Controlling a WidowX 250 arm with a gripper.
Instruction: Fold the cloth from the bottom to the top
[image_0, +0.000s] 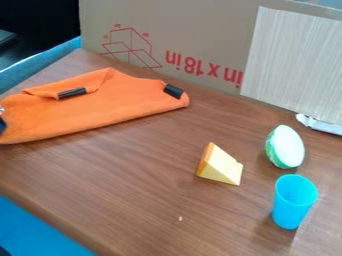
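While cloth (110, 107) lies on woodgrain table (127, 175), cardboard (194, 30) stands behind

Soft, fairly even light over the wooden table (133, 190), faint shadow by the blue cup (292, 205), dark upper-left corner

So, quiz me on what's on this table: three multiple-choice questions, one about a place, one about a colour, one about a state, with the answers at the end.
1. Where is the cheese wedge?
A) Between the cloth and the cup
B) On top of the cloth
C) Inside the cup

2. What colour is the cloth?
A) Green
B) Purple
C) Orange

3. How is the cup placed?
A) Lying on its side
B) Upright
C) Upside down

Answers:
1: A, the wedge sits on bare table, with the cloth to its left and the cup to its right.
2: C, its whole visible fabric is orange.
3: B, its open rim faces up.
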